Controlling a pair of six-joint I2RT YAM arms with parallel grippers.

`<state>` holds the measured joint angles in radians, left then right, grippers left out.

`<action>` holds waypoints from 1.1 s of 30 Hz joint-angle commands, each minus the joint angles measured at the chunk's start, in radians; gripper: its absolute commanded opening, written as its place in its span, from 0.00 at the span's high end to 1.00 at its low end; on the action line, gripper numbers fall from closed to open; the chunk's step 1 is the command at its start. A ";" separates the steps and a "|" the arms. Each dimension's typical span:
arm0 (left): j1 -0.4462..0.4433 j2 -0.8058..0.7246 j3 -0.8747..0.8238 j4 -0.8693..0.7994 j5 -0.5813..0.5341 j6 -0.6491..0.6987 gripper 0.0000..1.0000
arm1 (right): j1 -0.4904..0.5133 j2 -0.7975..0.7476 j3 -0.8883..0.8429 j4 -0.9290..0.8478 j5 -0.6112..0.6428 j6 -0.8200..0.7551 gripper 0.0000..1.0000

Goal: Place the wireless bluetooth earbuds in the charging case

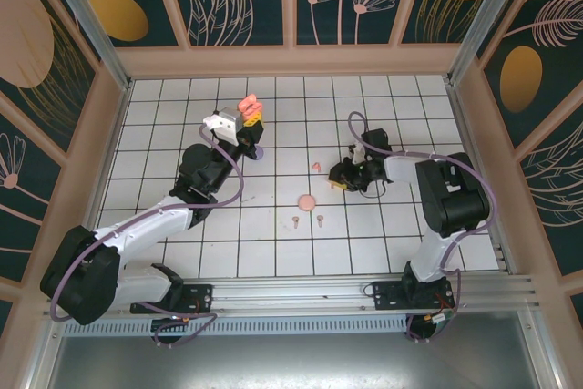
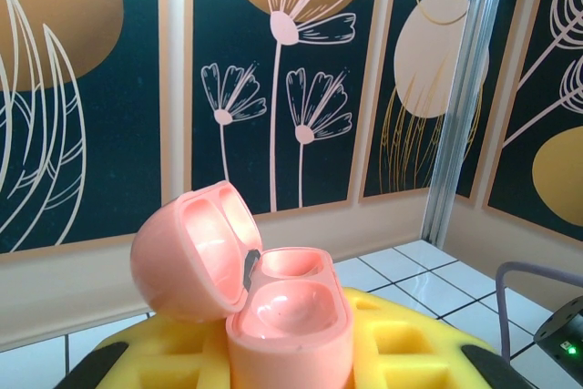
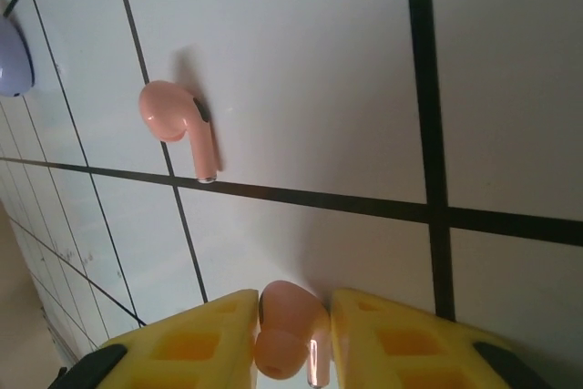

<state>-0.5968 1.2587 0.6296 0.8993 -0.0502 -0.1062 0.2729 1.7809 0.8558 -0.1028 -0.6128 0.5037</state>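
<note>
Our left gripper (image 2: 284, 353) is clamped narrowly on the coral-pink case (image 2: 296, 302), whose lid stands open above the fingers. Our right gripper (image 3: 293, 312) is opening with one coral-pink earbud (image 3: 282, 348) between its fingertips, and a second earbud (image 3: 178, 125) lies just beyond them.

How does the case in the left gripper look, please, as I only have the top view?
Observer: The case is open in the left gripper, with its lid tipped left.
Operator: Are its wells free?
Observer: Both wells look empty.
Operator: And the right gripper?
Observer: A pink earbud sits between its fingers; I cannot tell if it is gripped.
</note>
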 commanded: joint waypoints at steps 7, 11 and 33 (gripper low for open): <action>-0.007 -0.022 0.003 0.009 0.015 0.012 1.00 | -0.067 -0.002 -0.054 -0.117 0.178 -0.033 0.54; -0.008 -0.020 0.006 0.009 0.016 0.013 1.00 | -0.088 -0.035 -0.061 -0.134 0.217 -0.040 0.53; -0.008 -0.003 0.008 0.016 0.024 0.003 1.00 | 0.159 -0.087 0.126 -0.271 0.498 -0.090 0.42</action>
<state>-0.5968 1.2556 0.6296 0.8989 -0.0349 -0.1062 0.4141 1.6615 0.9440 -0.3218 -0.1864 0.4248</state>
